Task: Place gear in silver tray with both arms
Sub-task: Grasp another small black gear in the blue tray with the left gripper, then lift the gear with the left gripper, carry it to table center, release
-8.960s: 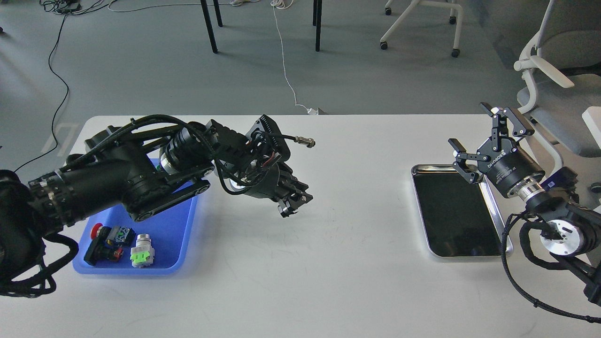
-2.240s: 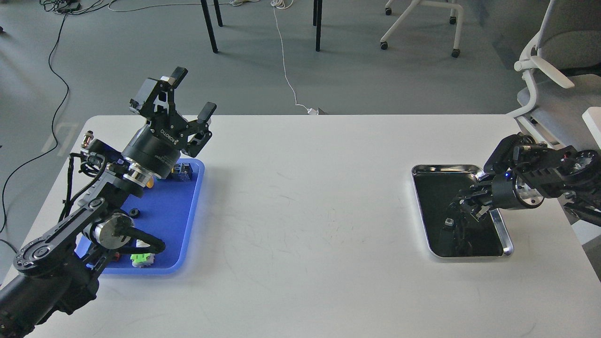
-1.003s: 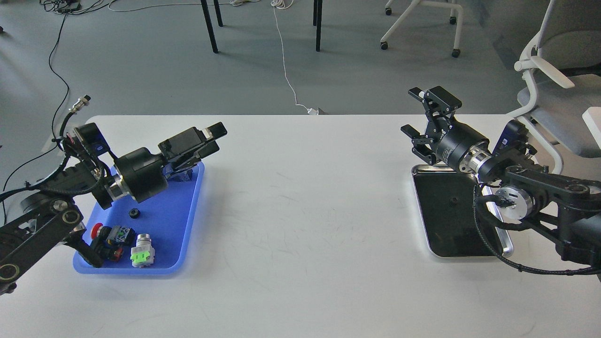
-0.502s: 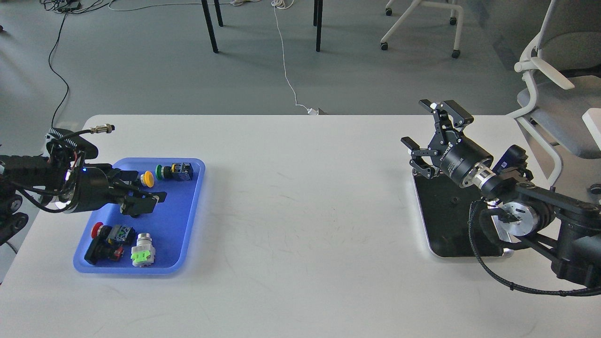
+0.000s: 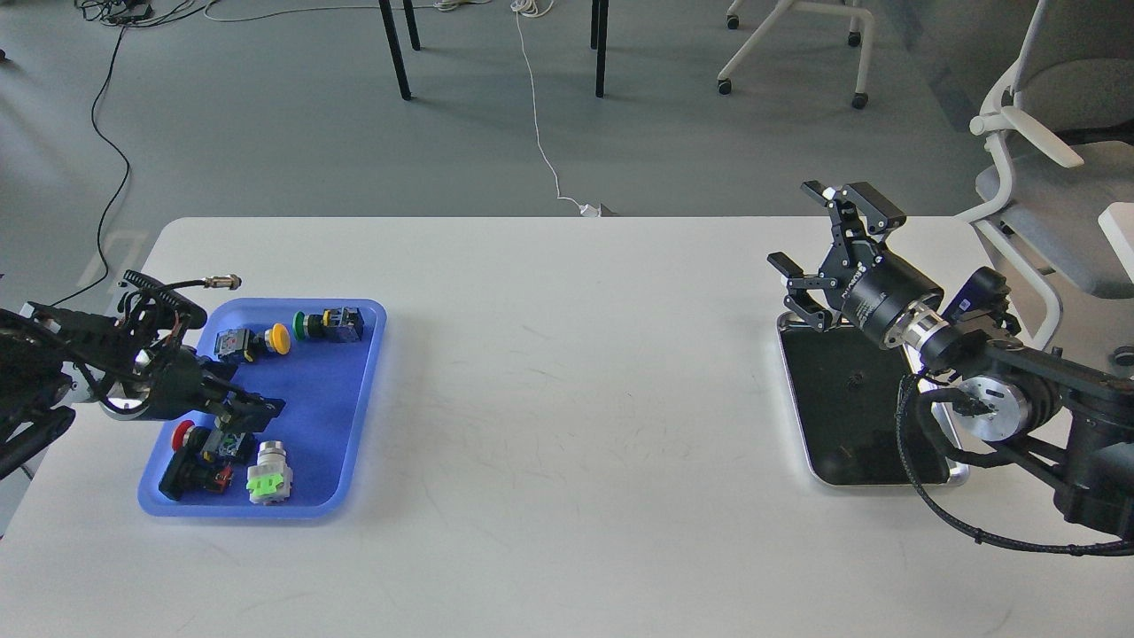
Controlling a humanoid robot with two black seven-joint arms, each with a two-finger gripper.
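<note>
The silver tray (image 5: 842,434) lies at the right of the white table. A small dark gear (image 5: 856,381) rests on its mirror-like floor. My right gripper (image 5: 837,252) is open and empty, raised above the tray's far edge with its fingers pointing up and away. My left gripper (image 5: 252,408) is low inside the blue plastic tray (image 5: 323,399) at the left, near its middle. Its fingers are dark and lie close over the tray floor, and they are open. Whatever lies under them is hidden.
The blue tray holds a yellow button (image 5: 277,338), a green button switch (image 5: 323,324), a red button unit (image 5: 190,452) and a grey switch with a green tab (image 5: 267,474). A white office chair (image 5: 1045,177) stands beyond the table's right end.
My left gripper has dropped and moved toward the near left inside the blue tray. The small black gear seen there a second ago is now covered. My right gripper has shifted slightly right, still open.
</note>
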